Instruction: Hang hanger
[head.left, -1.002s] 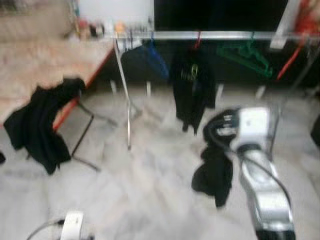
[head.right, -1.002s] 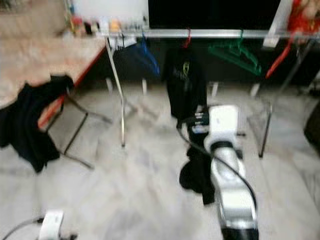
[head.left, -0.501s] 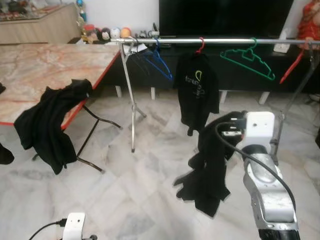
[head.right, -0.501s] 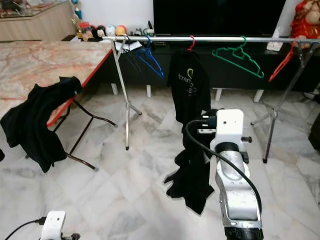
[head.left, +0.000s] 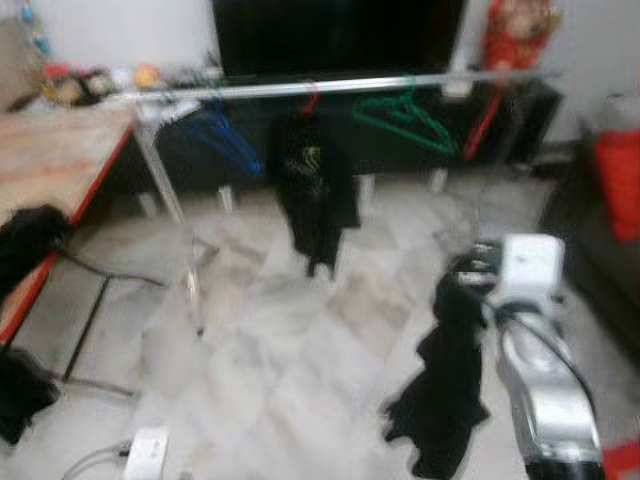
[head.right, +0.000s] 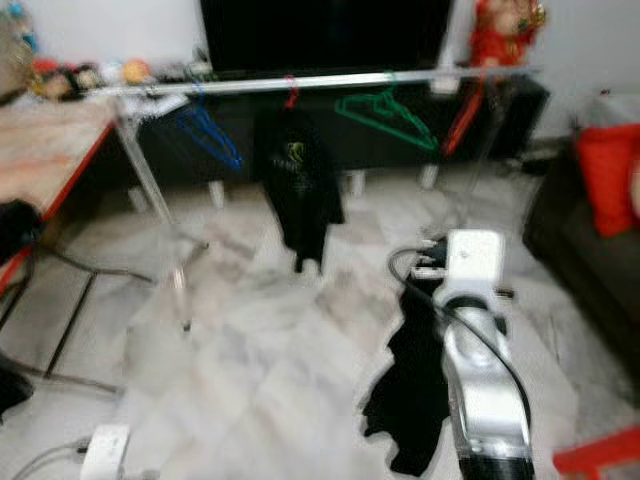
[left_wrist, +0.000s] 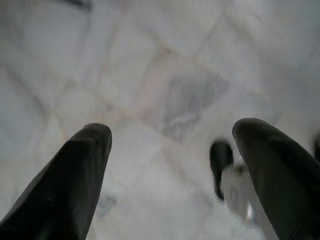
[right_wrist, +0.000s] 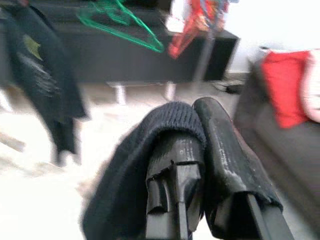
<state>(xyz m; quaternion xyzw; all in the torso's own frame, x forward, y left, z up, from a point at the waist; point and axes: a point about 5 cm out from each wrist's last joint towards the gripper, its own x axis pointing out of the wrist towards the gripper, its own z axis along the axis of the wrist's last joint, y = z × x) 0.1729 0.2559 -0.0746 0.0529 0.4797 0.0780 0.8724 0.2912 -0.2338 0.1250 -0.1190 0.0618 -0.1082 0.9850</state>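
A silver clothes rail (head.left: 300, 88) spans the back of the room. On it hang a blue hanger (head.left: 220, 135), a black shirt (head.left: 315, 190) on a red hanger, an empty green hanger (head.left: 405, 115) and a red hanger (head.left: 485, 120) at the far end. My right gripper (head.left: 470, 275) is raised in front of me, short of the rail, shut on a black garment (head.left: 445, 390) that dangles toward the floor. In the right wrist view the knit cloth (right_wrist: 125, 185) drapes over one finger (right_wrist: 175, 150). My left gripper (left_wrist: 170, 150) hangs low over the marble floor, open.
A marble-topped table (head.left: 50, 150) with red edging stands at the left, dark clothing (head.left: 25, 240) draped on its edge. A dark sofa (head.right: 560, 230) with a red cushion (head.left: 615, 170) is at the right. A black TV (head.left: 335, 35) sits behind the rail.
The camera has swung to the right, so the table slid out left and the sofa came in. The right gripper still holds the black garment; the picture is blurred again.
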